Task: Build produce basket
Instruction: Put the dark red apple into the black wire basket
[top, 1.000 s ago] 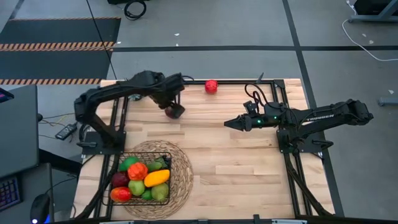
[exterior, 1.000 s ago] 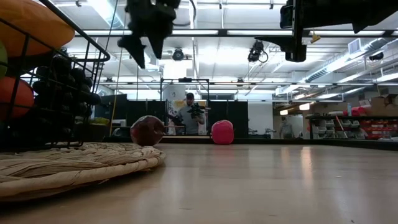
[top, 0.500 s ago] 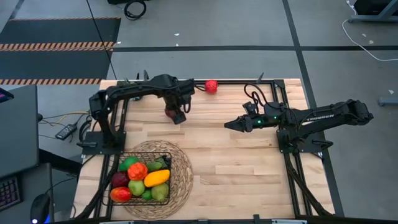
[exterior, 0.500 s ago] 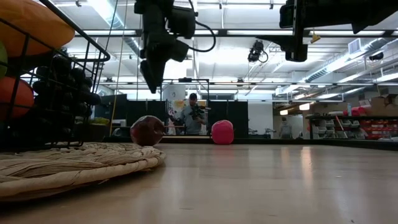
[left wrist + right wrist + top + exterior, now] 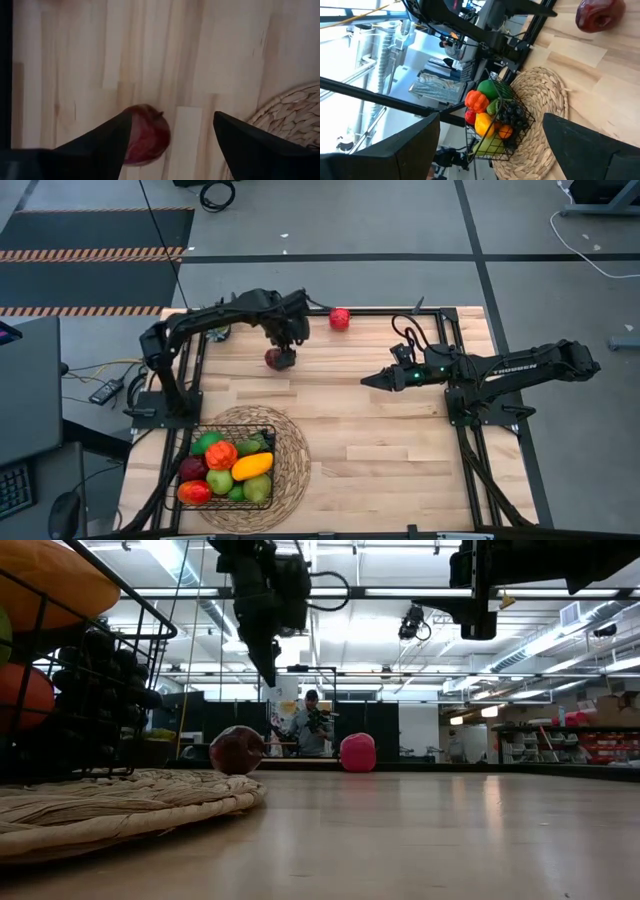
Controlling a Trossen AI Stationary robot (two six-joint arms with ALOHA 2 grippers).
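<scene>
Produce [image 5: 225, 467] fills the square black wire-mesh basket [image 5: 268, 432] at seven o'clock; left gripper [image 5: 284, 352], fingers spread wide, hovers over dark red apple [image 5: 275, 359].

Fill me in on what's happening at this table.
A two-armed robot is filling a wire basket with toy produce. The basket sits on a round straw mat at the near left and already holds a pile of fruit. The left gripper hangs open above a dark red apple on the table, not gripping it. A second red apple lies loose at the far edge. The right gripper waits open over the middle of the table, holding nothing.
</scene>
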